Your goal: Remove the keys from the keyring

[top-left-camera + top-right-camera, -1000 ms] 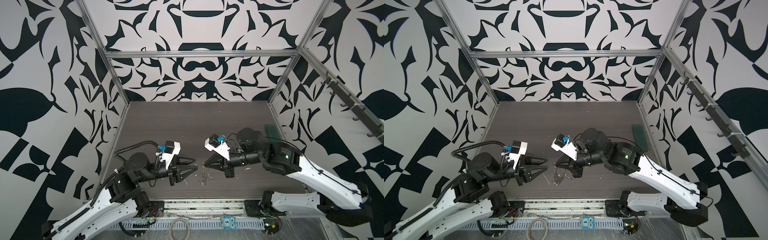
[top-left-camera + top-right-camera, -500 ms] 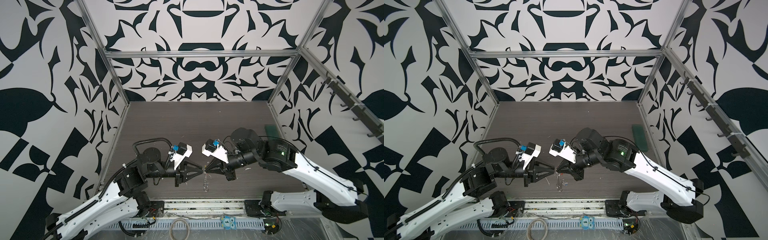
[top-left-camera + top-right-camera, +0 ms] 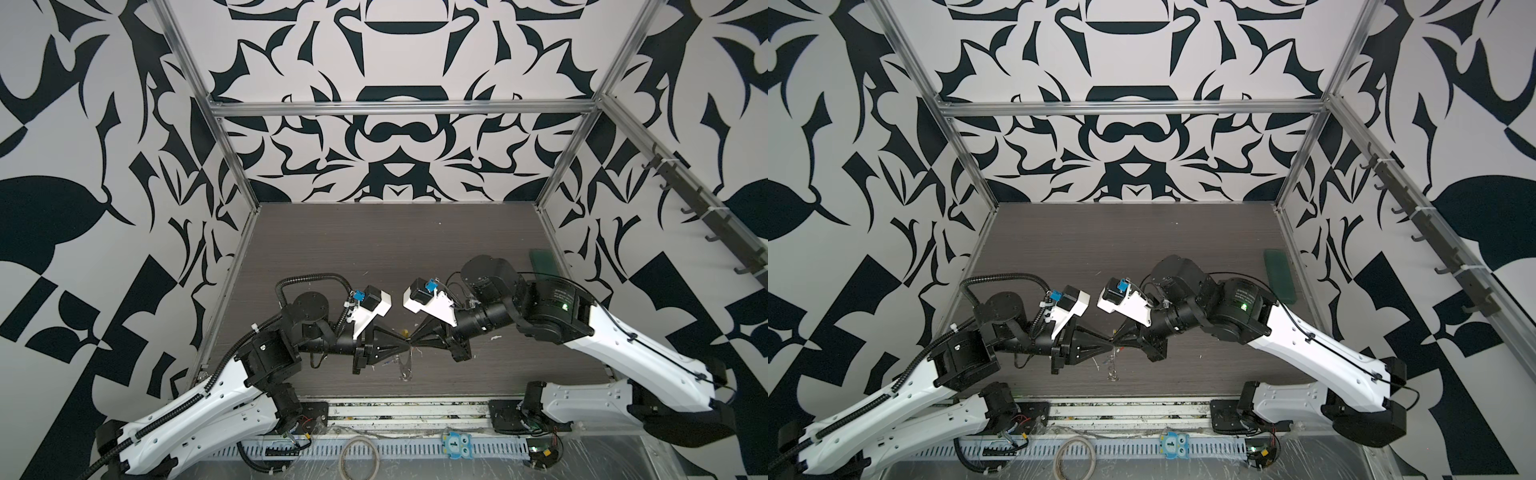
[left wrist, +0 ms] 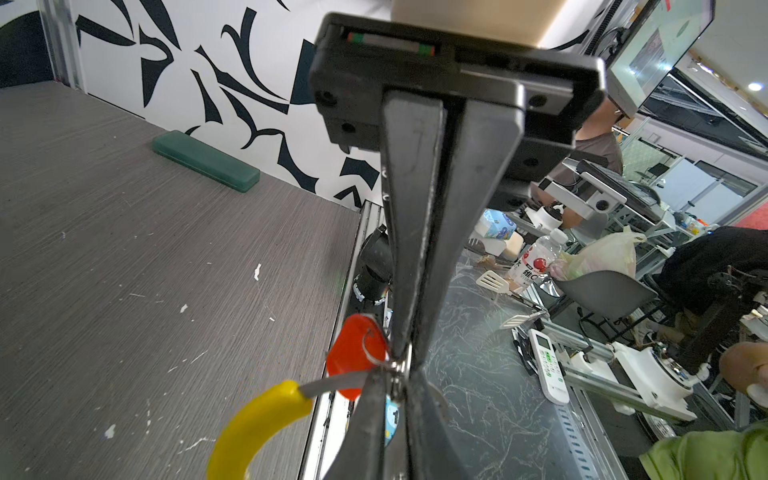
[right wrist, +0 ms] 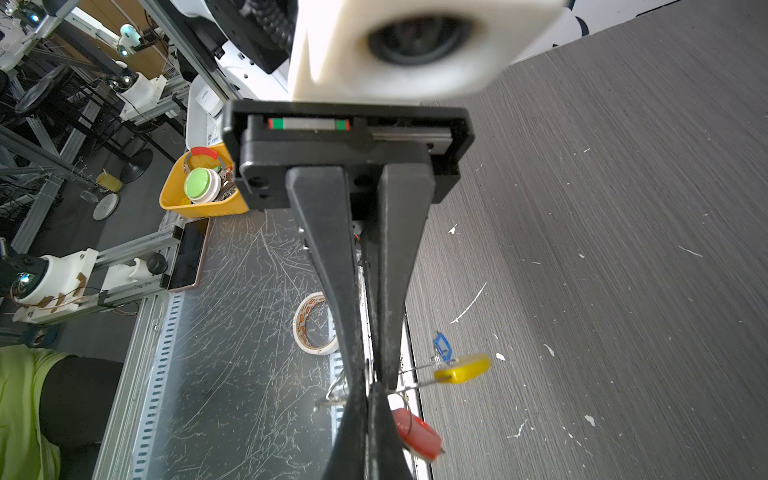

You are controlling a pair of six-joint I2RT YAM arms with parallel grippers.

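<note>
1. The keyring is held in the air above the front edge of the table, near its middle, between the 2 pincer tips. Its yellow section curves away from the tips over the table.

2. The red key tag hangs just beside the tips. Its small metal ring is looped where the thin metal enters the grip. The blue key tag is seen just beside the yellow section. It appears to be threaded on the wire, but this cannot be confirmed.

3. Step in hand: the keyring is judged to be secured at 2 close points in preparation for stripping. Neither of the 2 tags is judged to be off yet.

4. Next move: 1 grip should be kept steady while the red tag's small ring is worked along the wire toward the opening. Fine, short motions are called for, since the wire is thin and floppy and may twist or slip out.

5. The right pincer is fully closed. Its fingers are pressed together on the thin metal of the keyring, beside the red tag's ring.

6. The left pincer is drawn in to a narrow setting, tip to tip with the right one. Its tips meet on the keyring wire. How firmly the wire is clamped cannot be told.
</note>
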